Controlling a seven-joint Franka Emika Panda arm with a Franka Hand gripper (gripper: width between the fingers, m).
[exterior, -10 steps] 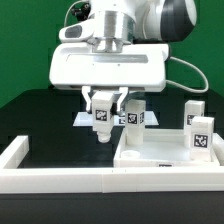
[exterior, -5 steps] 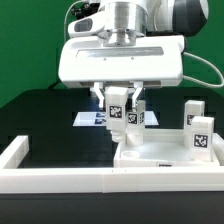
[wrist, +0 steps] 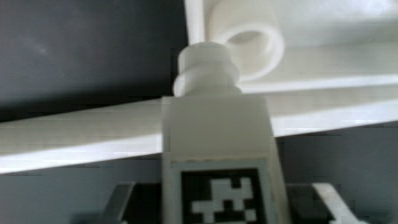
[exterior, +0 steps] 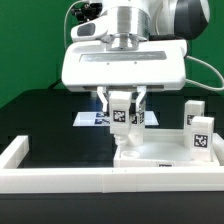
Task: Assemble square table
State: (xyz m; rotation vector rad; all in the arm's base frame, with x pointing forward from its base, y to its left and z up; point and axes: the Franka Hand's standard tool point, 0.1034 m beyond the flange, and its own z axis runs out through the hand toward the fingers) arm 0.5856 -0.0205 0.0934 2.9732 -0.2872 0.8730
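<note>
While you read this from the near edge outward, note the long white rail [exterior: 60,178] at six o'clock, then the square tabletop [exterior: 165,152] just behind it, toward four o'clock. Its raised rim gives you a stiff edge, but the plastic looks smooth and light, so expect it to slide if pushed sideways. Above its near-left corner the gripper [exterior: 123,112] stands partly closed on a tagged leg block [exterior: 121,118], held upright with its lower end close over the panel; the wrist view shows that leg [wrist: 217,140] pointing at a rounded socket [wrist: 254,45] on the tabletop. The leg looks rigid and light; hold it by its flat tagged sides, as now. Farther off at three o'clock two more leg blocks [exterior: 198,125] stand upright. Beyond the gripper lies the marker board [exterior: 92,118].
</note>
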